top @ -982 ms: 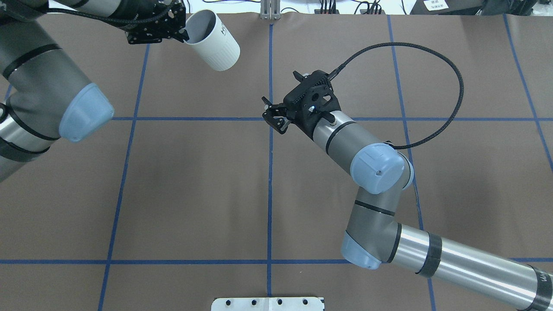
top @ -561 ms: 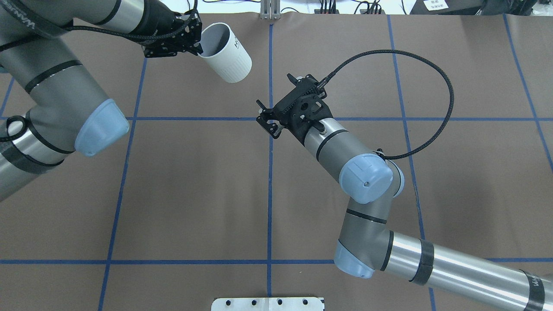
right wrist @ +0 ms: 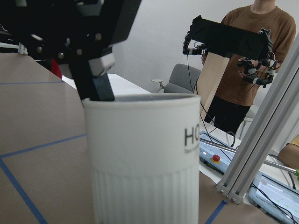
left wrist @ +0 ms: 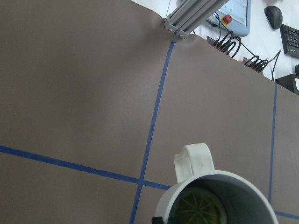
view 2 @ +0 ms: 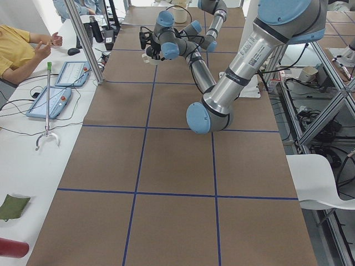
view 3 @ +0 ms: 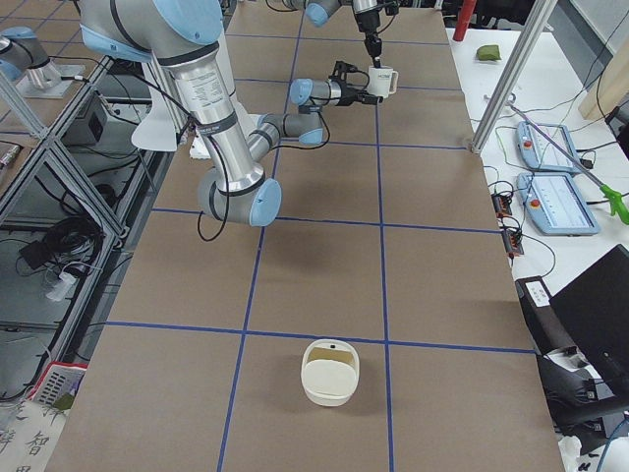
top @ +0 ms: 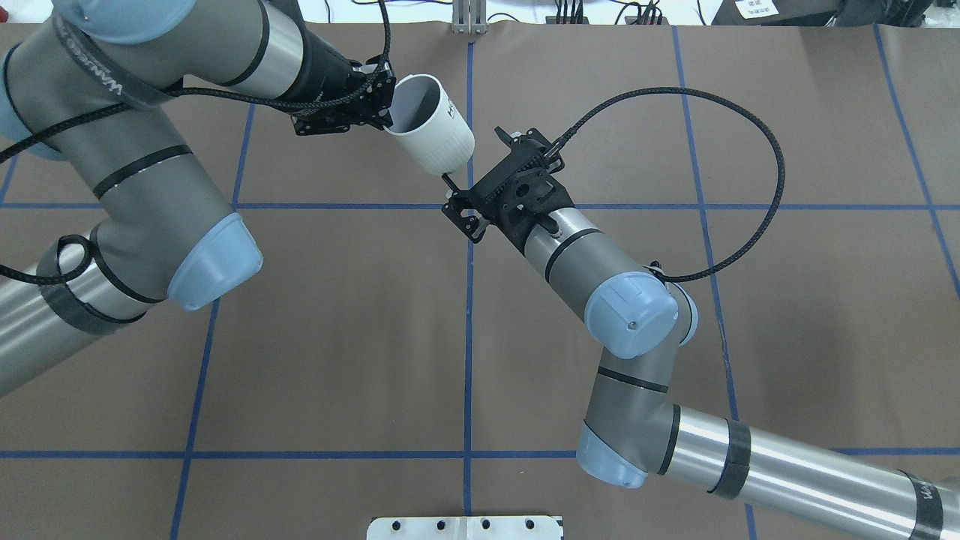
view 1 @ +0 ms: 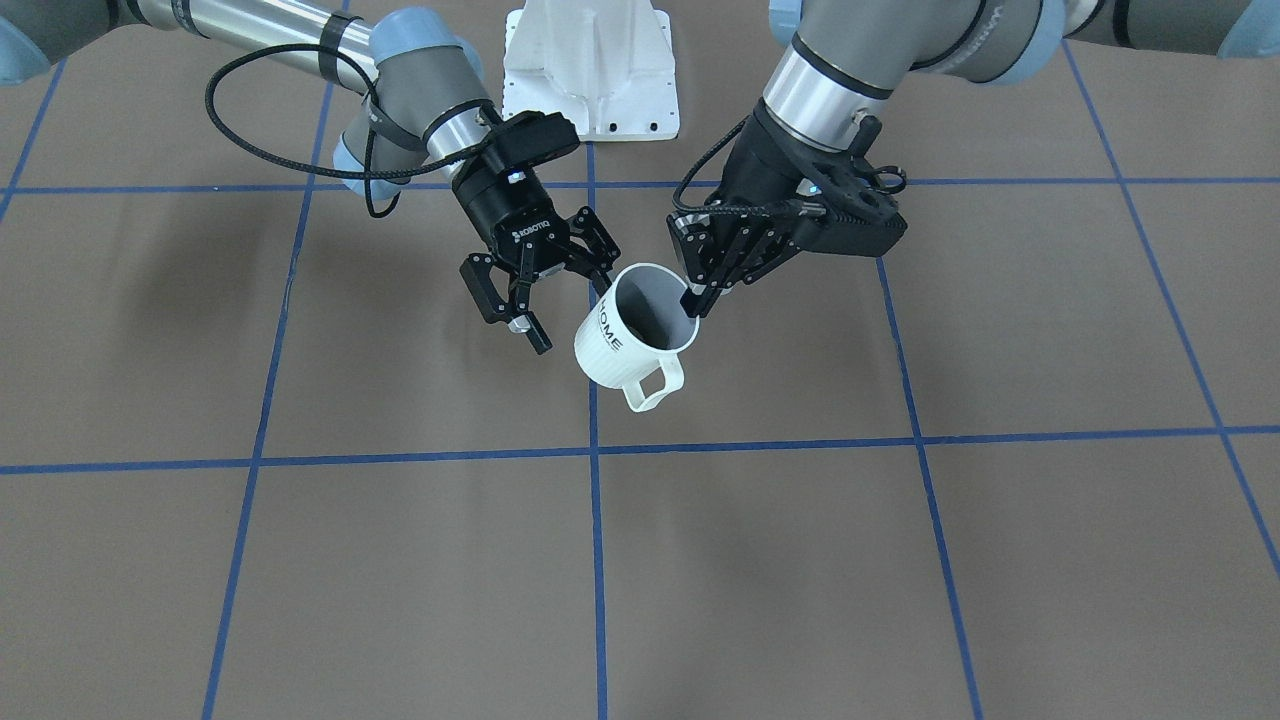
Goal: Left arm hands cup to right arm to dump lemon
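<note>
While the cup (view 1: 625, 340), lemon (left wrist: 201, 211) inside, is pinched aloft at its rim by the L gripper (view 1: 694, 298), the R gripper (view 1: 572, 318) is held wide open & empty just beside it. Handover step; closure on cup wall req'd next.

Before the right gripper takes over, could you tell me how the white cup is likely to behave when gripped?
The cup looks rigid and glazed, so it probably won't deform but may slip on its smooth upper band; the ribbed base should grip better. Held by the left gripper at the rim only, it hangs tilted and could pivot.
</note>
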Controlling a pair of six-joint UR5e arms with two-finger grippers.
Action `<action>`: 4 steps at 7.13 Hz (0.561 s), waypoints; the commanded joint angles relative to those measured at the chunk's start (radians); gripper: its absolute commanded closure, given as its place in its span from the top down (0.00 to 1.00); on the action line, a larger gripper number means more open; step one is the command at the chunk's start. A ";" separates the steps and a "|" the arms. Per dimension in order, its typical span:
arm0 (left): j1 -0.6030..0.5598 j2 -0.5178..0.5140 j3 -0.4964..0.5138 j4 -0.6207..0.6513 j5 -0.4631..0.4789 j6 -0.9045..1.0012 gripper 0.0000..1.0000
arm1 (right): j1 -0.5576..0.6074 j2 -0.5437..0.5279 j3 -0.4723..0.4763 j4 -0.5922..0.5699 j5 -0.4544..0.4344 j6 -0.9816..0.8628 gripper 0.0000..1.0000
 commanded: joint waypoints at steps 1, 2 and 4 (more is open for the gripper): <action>0.015 -0.004 -0.001 0.000 0.003 -0.001 0.00 | -0.002 0.001 0.003 0.000 0.000 0.000 0.94; 0.021 -0.005 -0.004 0.000 0.003 -0.001 0.00 | -0.002 0.003 0.003 0.000 0.000 0.000 0.94; 0.024 -0.005 -0.007 0.000 0.003 -0.002 0.00 | -0.003 0.000 0.003 0.000 -0.002 0.000 0.94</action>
